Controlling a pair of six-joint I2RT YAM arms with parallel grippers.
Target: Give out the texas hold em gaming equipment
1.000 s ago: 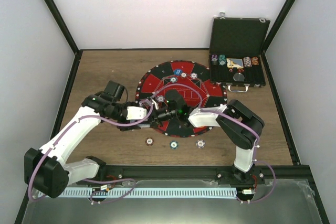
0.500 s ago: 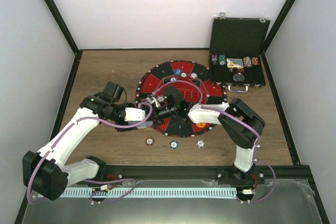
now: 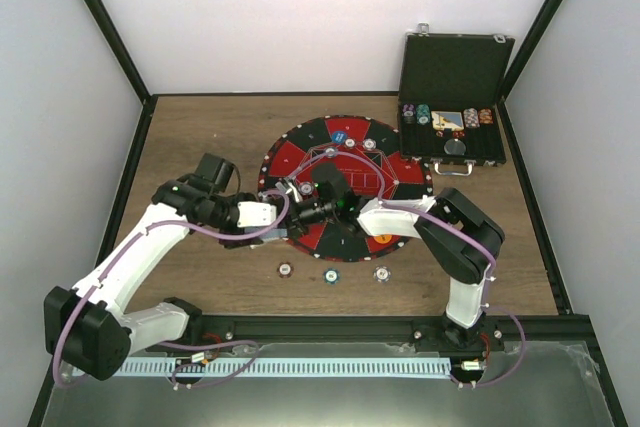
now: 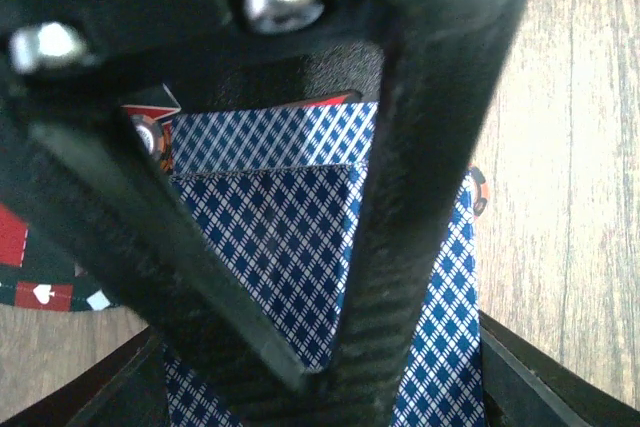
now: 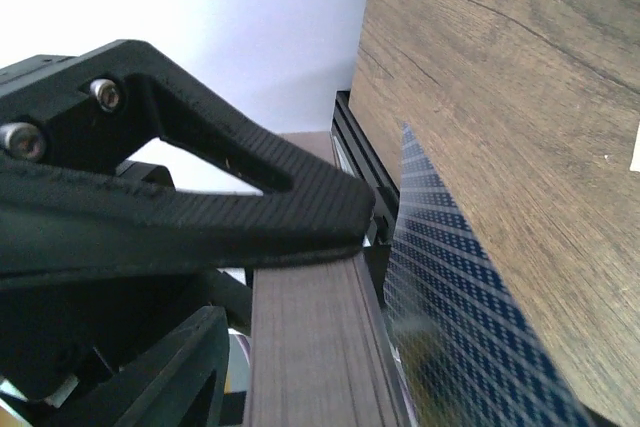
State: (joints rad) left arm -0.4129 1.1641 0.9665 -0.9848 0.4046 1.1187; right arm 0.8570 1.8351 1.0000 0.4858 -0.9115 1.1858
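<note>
The left end effector [image 4: 318, 367] is clenched on blue diamond-backed playing cards [image 4: 290, 247] at the left edge of the round mat [image 3: 385, 172]. The right end effector [image 3: 302, 209] is over the mat; it is partly open. Three poker chips [image 3: 329, 274] lie on the tabletop [image 3: 200, 137] off the mat's near edge.

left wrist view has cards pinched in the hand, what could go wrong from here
The stack of blue diamond-backed playing cards is pinched in the left hand with its cards offset; several could slide loose together. The right hand sits close beside it over the round red-and-black mat, so the two hands might bump.
</note>
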